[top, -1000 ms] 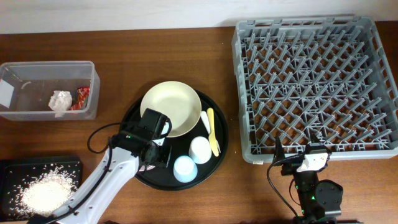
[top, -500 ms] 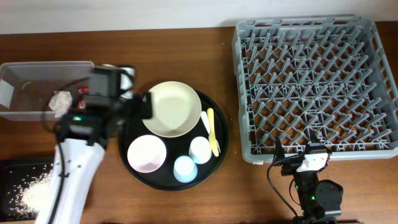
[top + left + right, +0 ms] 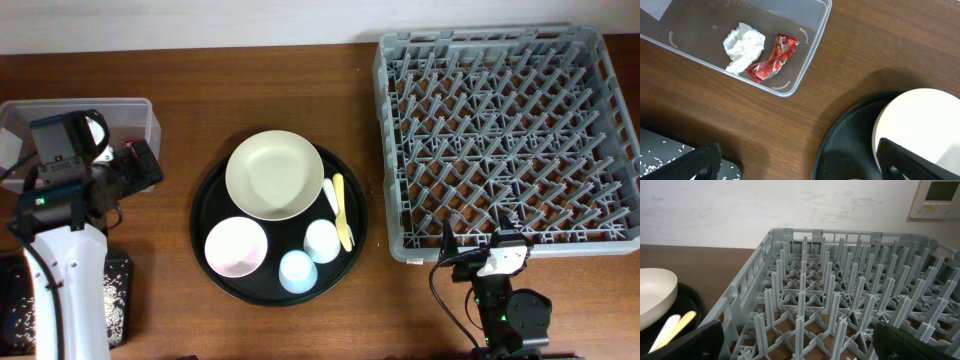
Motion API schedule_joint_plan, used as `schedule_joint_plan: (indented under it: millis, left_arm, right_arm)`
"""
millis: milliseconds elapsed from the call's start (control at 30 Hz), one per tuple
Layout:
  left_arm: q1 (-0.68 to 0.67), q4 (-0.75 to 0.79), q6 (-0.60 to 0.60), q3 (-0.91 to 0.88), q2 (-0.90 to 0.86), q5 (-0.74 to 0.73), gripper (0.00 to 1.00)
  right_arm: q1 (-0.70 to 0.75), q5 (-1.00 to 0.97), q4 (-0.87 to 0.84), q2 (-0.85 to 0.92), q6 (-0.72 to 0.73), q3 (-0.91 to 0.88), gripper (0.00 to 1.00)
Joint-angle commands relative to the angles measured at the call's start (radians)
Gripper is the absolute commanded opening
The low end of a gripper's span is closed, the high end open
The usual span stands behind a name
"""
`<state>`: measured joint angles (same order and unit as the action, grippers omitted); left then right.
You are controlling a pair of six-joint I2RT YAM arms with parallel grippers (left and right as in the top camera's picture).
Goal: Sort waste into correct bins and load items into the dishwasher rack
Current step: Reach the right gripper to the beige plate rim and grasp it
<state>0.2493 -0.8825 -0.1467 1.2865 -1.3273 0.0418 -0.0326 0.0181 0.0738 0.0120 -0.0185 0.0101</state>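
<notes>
My left gripper (image 3: 138, 168) (image 3: 800, 167) hangs open and empty over the bare wood between the clear tub (image 3: 140, 112) (image 3: 812, 47) and the round black tray (image 3: 205, 195) (image 3: 850, 145). The tub holds the white paper wad (image 3: 743, 46) and the red wrapper (image 3: 772, 59). On the round tray sit the cream bowl (image 3: 272, 175) (image 3: 925, 125), pink bowl (image 3: 236, 248), white cup (image 3: 322, 240), light blue cup (image 3: 298, 271) and cutlery (image 3: 340, 208). My right gripper (image 3: 478, 250) (image 3: 800, 345) is open and empty at the front edge of the grey dishwasher rack (image 3: 505, 140) (image 3: 840, 280), which is empty.
The shallow black tray (image 3: 115, 300) (image 3: 660, 157) with rice grains lies at the front left, mostly under my left arm (image 3: 60, 250). The cream bowl (image 3: 652, 295) and cutlery (image 3: 672, 325) show left of the rack in the right wrist view.
My left arm has swung left from over the round tray to beside the clear tub, its jaws have opened, and the pink bowl now shows uncovered on the tray. The right arm is still.
</notes>
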Motion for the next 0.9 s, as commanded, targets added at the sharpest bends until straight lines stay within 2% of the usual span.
schedule_joint_plan:
  millis: [0,267,333,433,500,567,667,800,867]
  left_arm:
    - [0.004,-0.002,0.005,0.011,0.013,0.0,0.99]
    - [0.004,-0.002,0.005,0.011,0.013,0.0,0.99]
    - [0.004,-0.002,0.005,0.011,0.013,0.0,0.99]
    - [0.004,-0.002,0.005,0.011,0.013,0.0,0.99]
    - [0.004,-0.002,0.005,0.011,0.013,0.0,0.99]
    - [0.004,-0.002,0.005,0.011,0.013,0.0,0.99]
    - [0.004,-0.002,0.005,0.011,0.013,0.0,0.99]
    - [0.004,-0.002,0.005,0.011,0.013,0.0,0.99]
    - [0.004,-0.002,0.005,0.011,0.013,0.0,0.99]
  right_arm:
    - [-0.006,-0.005,0.005,-0.005,0.008,-0.005,0.98]
    - [-0.006,-0.006,-0.01,-0.006,0.009,-0.005,0.98]
    - [-0.006,0.123,-0.046,-0.006,0.034,-0.002,0.98]
    - [-0.006,0.131,-0.055,-0.003,0.035,0.126,0.98]
    - [-0.006,0.132,0.033,0.038,0.035,0.331,0.98]
    - [-0.006,0.137,0.14,0.154,0.035,0.536,0.98]
    - [-0.006,0.241,0.396,0.439,0.036,0.904,0.98]
    - [-0.006,0.393,0.902,0.864,0.036,1.524,0.98]
    - [-0.006,0.547,0.943,0.939,0.035,1.608,0.98]
